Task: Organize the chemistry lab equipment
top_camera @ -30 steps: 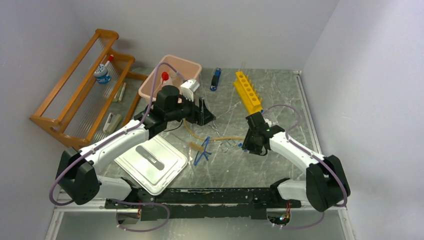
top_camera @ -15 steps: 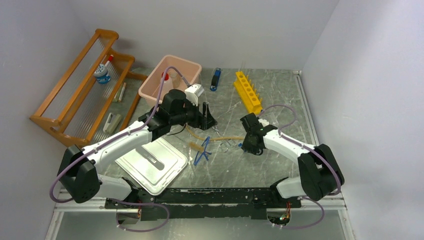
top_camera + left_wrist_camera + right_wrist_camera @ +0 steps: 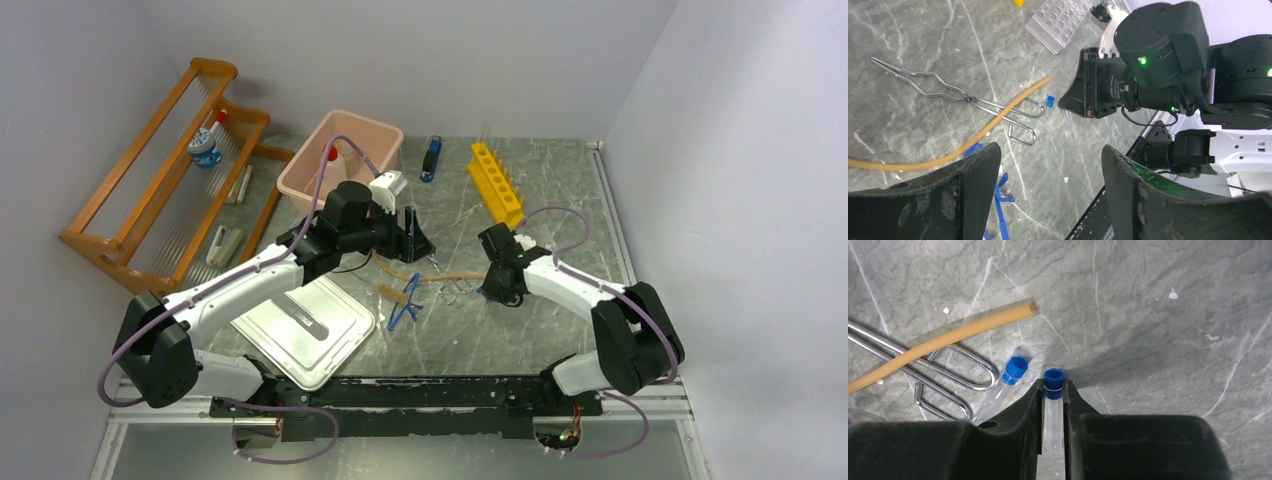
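In the right wrist view my right gripper (image 3: 1053,391) is shut on a clear blue-capped tube (image 3: 1053,378) lying on the table, its cap poking out past the fingertips. A second blue-capped tube (image 3: 1013,369) lies just to its left, beside metal tongs (image 3: 955,376) and the tan rubber hose (image 3: 948,337). My left gripper (image 3: 1050,165) hangs open above the table with nothing between its fingers. Below it lie blue plastic tongs (image 3: 405,305). A white red-capped squeeze bottle (image 3: 333,160) stands in the pink tub (image 3: 375,135).
The tub's grey-white lid (image 3: 300,325) lies at the front left. A yellow holed rack (image 3: 495,183) stands at the back right, and a blue item (image 3: 431,158) is beside it. The wooden rack (image 3: 165,180) at far left carries a small jar (image 3: 204,150).
My right gripper has closed on the blue-capped tube and shifted slightly left. My left gripper has barely moved and is still just in front of the pink tub.
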Tool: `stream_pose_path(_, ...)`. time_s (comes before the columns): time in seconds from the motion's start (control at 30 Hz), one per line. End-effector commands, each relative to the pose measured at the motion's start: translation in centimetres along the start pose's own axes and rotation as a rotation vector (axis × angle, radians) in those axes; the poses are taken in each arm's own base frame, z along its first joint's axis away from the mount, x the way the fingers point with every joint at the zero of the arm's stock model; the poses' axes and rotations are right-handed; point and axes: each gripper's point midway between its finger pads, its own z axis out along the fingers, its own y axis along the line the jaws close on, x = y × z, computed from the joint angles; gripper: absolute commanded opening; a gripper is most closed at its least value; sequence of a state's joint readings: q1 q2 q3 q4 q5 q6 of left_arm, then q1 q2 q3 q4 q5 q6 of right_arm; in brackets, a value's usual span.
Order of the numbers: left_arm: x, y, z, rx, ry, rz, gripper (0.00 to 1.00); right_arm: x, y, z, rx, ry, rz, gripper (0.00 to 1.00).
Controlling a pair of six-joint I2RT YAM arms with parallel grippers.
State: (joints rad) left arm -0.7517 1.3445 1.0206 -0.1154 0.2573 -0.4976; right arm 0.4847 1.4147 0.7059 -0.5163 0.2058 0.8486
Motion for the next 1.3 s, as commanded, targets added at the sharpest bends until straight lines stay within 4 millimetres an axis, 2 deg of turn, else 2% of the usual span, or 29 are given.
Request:
stream_pose_path(0.0,0.2,-2.3,-0.1,0.101,0.002,-0.036,0.77,-3.0,2.3,-3.0,-0.097,-0.1,0.028,0.13)
stream_pose_path(0.2,1.2,-5.6,1.2,0.246,0.016,-0.085,0.77,-6.7,6.0,-9.4,-0.323,-0.227,0.074,0.13)
stream_pose_path(0.4,1.6,-8.9,2.8,0.356,0.007,-0.117,0.75,-8.7,9.0,-15.0,-0.522,-0.275,0.112,0.13)
stream_pose_path(0.47,1.4,-9.2,3.5,0.346,0.007,-0.119,0.73,-9.0,9.7,-16.2,-0.566,-0.279,0.121,0.14)
stream_pose_path(0.57,0.8,-8.8,4.7,0.261,0.006,-0.097,0.68,-9.5,10.5,-17.7,-0.616,-0.286,0.128,0.14)
stream_pose_path(0.73,0.8,-7.4,5.6,0.18,0.007,-0.086,0.53,-9.8,11.4,-19.1,-0.685,-0.305,0.112,0.14)
stream_pose_path(1.0,0.3,-7.5,5.7,0.196,-0.013,-0.013,0.21,-9.1,11.6,-19.2,-0.706,-0.274,0.1,0.15)
stream_pose_path(1.07,0.3,-7.8,5.7,0.217,-0.003,0.037,0.09,-8.8,11.6,-19.3,-0.712,-0.26,0.097,0.18)
stream_pose_path(1.1,0.2,-7.9,5.7,0.224,-0.002,0.078,0.05,-8.7,11.6,-19.4,-0.709,-0.255,0.095,0.23)
stream_pose_path(1.2,0.1,-7.7,5.5,0.228,0.004,0.198,0.05,-8.5,10.9,-19.3,-0.671,-0.222,0.083,0.35)
stream_pose_path(1.27,-0.3,-7.5,5.5,0.215,0.007,0.268,0.05,-8.2,10.0,-18.9,-0.628,-0.16,0.093,0.37)
